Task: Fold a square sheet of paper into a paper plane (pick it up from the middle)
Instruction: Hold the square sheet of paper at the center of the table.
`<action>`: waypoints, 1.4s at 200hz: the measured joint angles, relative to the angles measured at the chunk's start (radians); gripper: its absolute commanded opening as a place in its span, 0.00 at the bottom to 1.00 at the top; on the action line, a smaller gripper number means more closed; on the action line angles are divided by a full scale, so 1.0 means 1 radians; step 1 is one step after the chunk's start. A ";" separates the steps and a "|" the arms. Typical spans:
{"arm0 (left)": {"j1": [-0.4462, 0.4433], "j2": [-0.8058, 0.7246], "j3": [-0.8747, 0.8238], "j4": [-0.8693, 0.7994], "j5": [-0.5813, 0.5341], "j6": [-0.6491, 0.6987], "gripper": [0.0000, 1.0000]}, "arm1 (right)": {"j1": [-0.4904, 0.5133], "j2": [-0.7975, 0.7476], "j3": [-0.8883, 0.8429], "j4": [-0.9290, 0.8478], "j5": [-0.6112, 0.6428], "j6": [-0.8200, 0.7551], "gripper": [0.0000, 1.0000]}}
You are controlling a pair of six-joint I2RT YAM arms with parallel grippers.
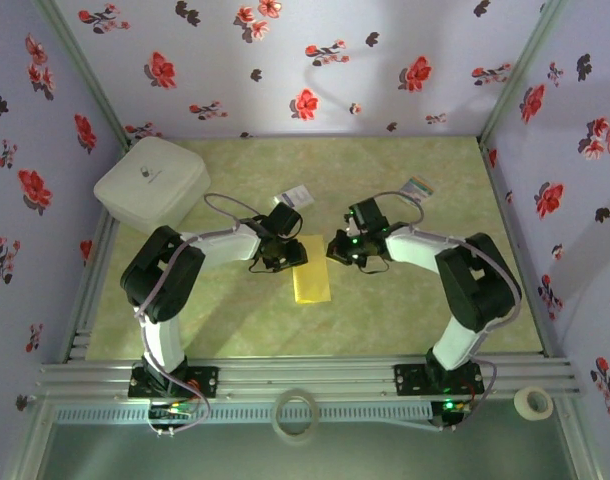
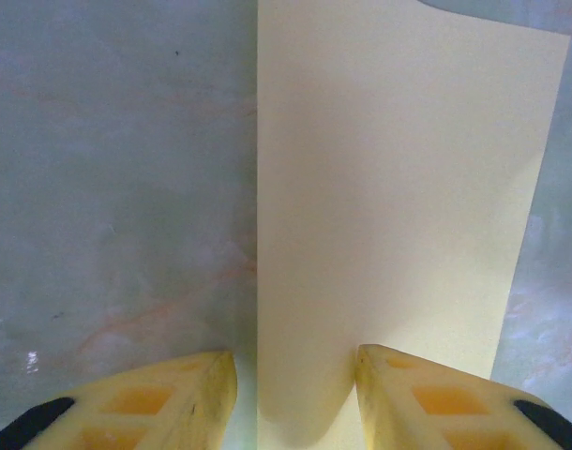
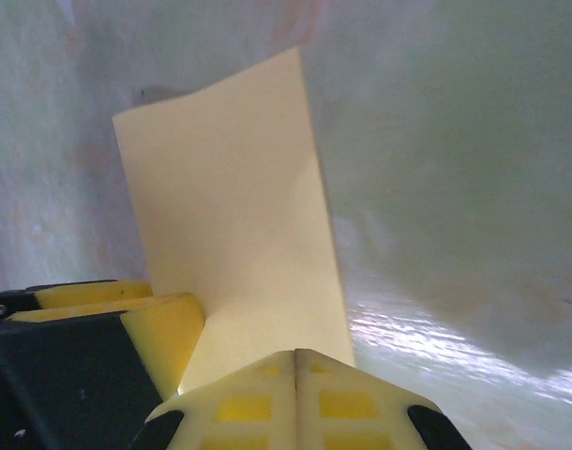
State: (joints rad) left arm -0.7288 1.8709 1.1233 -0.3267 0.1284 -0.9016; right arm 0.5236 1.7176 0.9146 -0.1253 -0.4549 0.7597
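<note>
Yellow-tan and thin, the sheet of paper is seen from above as a narrow rectangle lying near the middle of the green marbled desk.

The left tool is set at the sheet's far left corner. In the left wrist view its two yellow fingers are held moderately apart. One is over bare desk just left of the sheet and the other is over the paper, so the straight long edge runs between them. Nothing is clamped.

The right tool is placed at the sheet's far right corner. In the right wrist view its fingers are pressed together with no gap, and their tips meet the sheet at its far end. Whether any paper is pinched cannot be told.

A white rounded plastic box is set well to the far left of the sheet. A small white card with blue print lies beyond its far edge, and a small striped card lies to its far right.
</note>
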 measured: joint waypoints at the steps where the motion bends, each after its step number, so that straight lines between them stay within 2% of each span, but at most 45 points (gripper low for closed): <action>1: 0.000 0.000 0.000 0.000 0.000 0.000 0.41 | 0.002 0.002 0.001 0.000 0.000 0.000 0.01; 57: 0.000 0.000 0.000 0.000 0.002 0.000 0.41 | 0.058 0.086 0.058 -0.008 -0.003 -0.017 0.00; 133: 0.000 0.000 0.000 0.000 0.002 0.000 0.42 | 0.065 0.140 0.079 -0.026 -0.010 -0.080 0.00; 214: 0.000 -0.068 -0.017 0.004 0.002 0.004 0.54 | 0.031 0.163 0.098 -0.050 -0.070 -0.225 0.00; 234: 0.009 -0.146 -0.048 0.028 0.007 0.007 0.45 | 0.026 0.172 0.111 -0.066 -0.085 -0.247 0.00; 256: 0.034 -0.217 -0.087 0.109 0.057 0.013 0.29 | 0.023 0.177 0.117 -0.076 -0.092 -0.261 0.00; 280: 0.068 -0.219 -0.122 0.240 0.147 0.008 0.11 | 0.023 0.177 0.119 -0.080 -0.092 -0.263 0.00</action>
State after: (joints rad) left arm -0.6605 1.6520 1.0008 -0.0868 0.2756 -0.8932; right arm 0.5465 1.8946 1.0336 -0.2050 -0.5472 0.4965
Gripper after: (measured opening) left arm 0.185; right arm 0.058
